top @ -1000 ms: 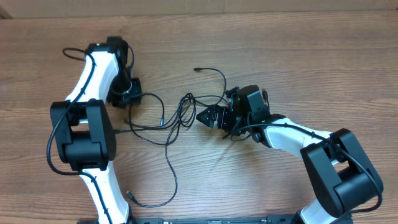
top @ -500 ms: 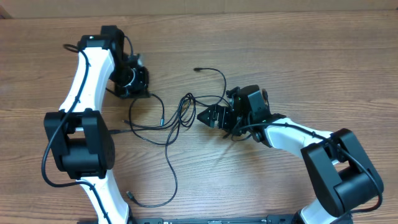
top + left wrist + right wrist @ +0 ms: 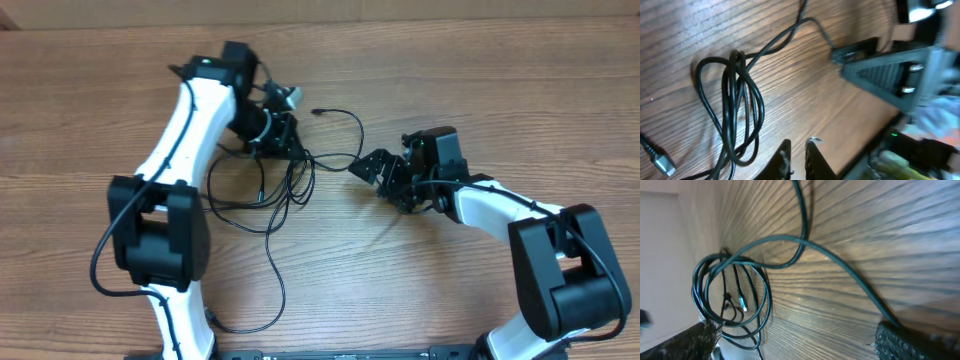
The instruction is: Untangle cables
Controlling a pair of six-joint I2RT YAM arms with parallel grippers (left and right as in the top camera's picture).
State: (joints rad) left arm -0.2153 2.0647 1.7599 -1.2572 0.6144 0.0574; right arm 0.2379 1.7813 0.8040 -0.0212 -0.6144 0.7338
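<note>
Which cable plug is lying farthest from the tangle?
The plug beside the left arm's base, ending a long trailing strand; the other outlying plug lies near the left pincer.

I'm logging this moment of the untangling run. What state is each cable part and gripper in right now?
cables: tangled, overlapping loops lying on the table.
silver-tipped plug: loose on the table, connected to nothing.
left gripper: shut, fingers almost together; no cord visible between them.
right gripper: open wide, gripping nothing.
</note>
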